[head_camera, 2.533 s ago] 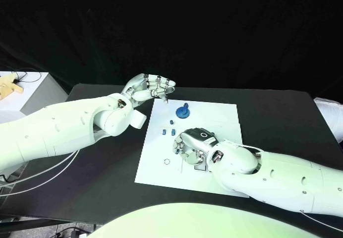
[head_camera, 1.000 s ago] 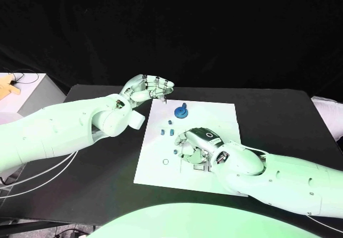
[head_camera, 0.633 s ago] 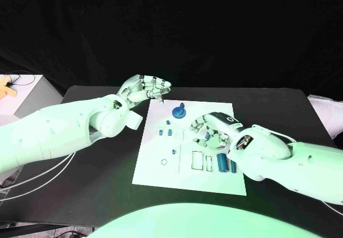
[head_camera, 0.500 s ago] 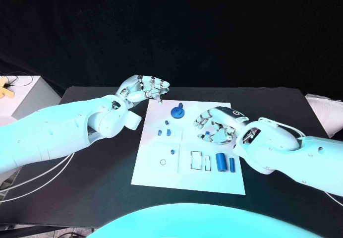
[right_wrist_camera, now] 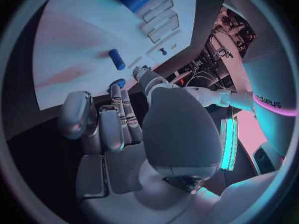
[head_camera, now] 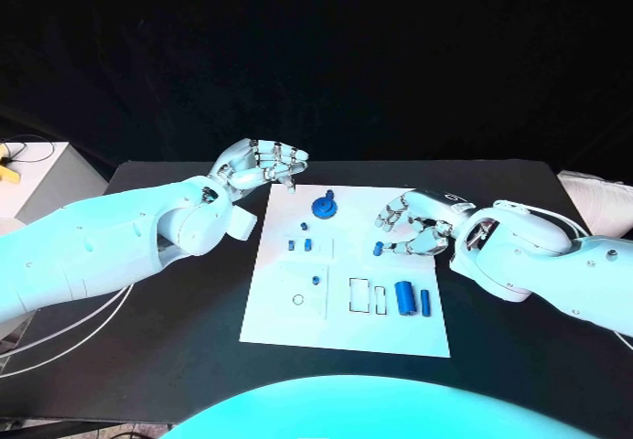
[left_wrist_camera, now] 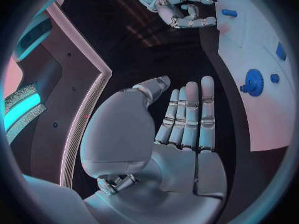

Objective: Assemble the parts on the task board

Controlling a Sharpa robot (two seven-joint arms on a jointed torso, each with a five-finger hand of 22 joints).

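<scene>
1. Black tabletop [head_camera: 528, 197] and black backdrop frame your scene; the white rectangular task board [head_camera: 346, 270] lies at the centre of the head view.

2. Your left hand [head_camera: 264, 165] hovers at the board's upper-left corner, fingers curled in; whether it holds anything cannot be told from the head view. In the left wrist view its fingers [left_wrist_camera: 187, 117] stand straight and side by side with nothing between them.

3. Your right hand [head_camera: 415, 224] sits over the board's right edge, fingers curled, just beside a small blue cylindrical part [head_camera: 379, 248]. Whether it touches or grasps that piece you cannot tell.

4. Look to the board's upper middle for the round blue disc part with a knob [head_camera: 322, 207].

5. Two larger blue cylinders [head_camera: 413, 298] lie side by side at the lower right of the board, next to outlined rectangular slots [head_camera: 367, 296].

6. Small blue pieces [head_camera: 301, 243] rest left of centre, near the disc.
</scene>
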